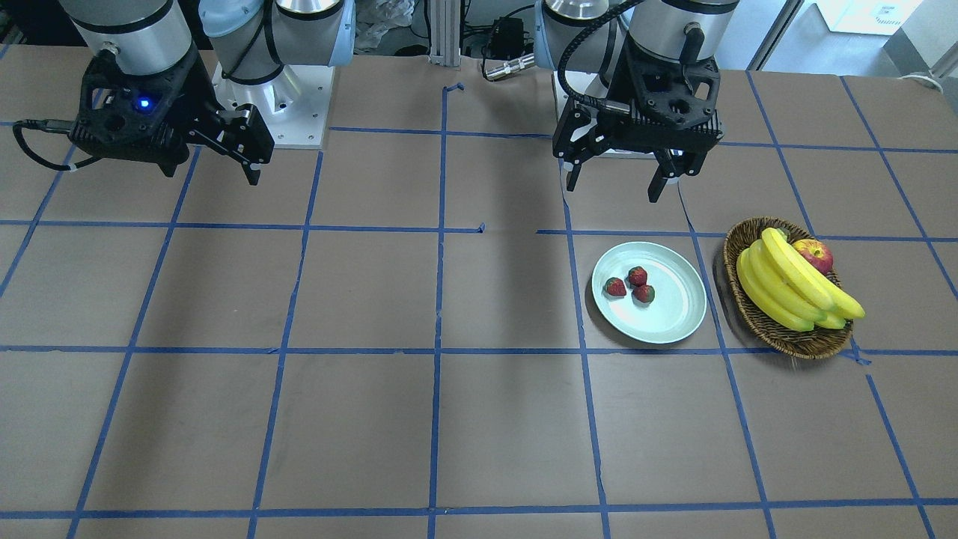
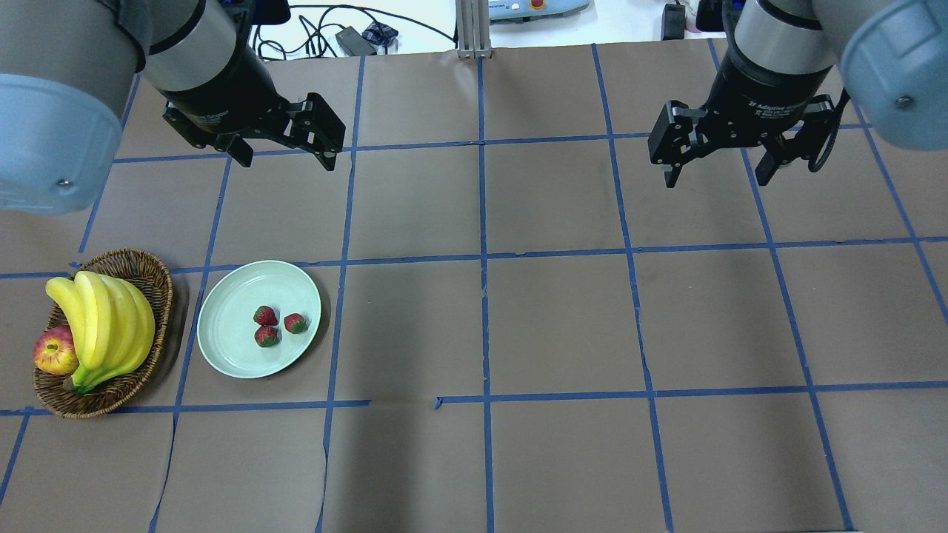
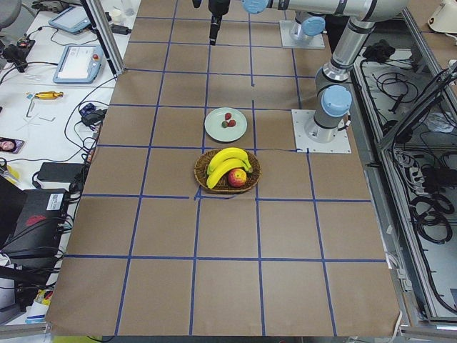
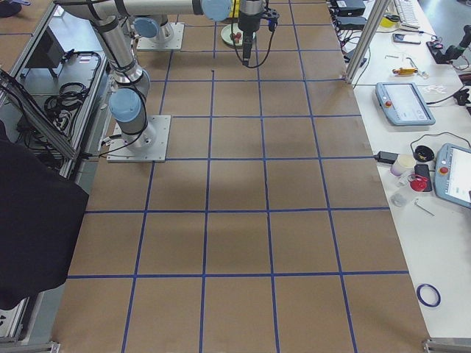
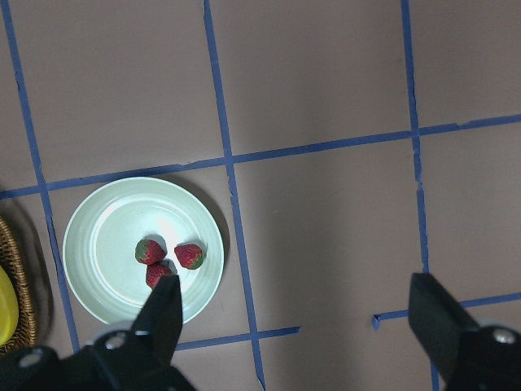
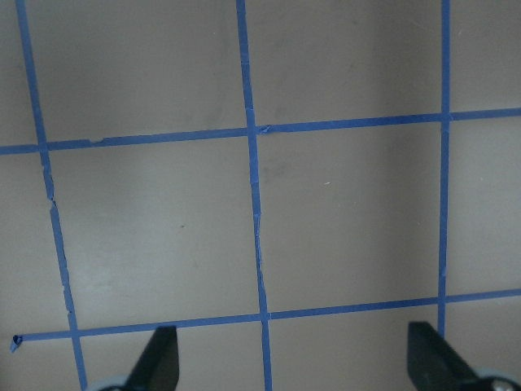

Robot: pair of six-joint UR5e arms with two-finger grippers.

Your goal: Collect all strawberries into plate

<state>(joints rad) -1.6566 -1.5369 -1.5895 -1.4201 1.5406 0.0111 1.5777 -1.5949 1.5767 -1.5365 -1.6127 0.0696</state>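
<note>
While all three strawberries (image 2: 272, 326) lie clustered on the plate (image 2: 226, 296), seen from overhead a basket (image 2: 161, 275) sits at its 9 o'clock. Left gripper (image 2: 287, 160) hangs at 12 o'clock, jaws spread; right gripper (image 2: 715, 178), well apart at 2 o'clock, is likewise spread.

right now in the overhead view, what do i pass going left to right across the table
basket → plate with the strawberries on it → right gripper
</note>
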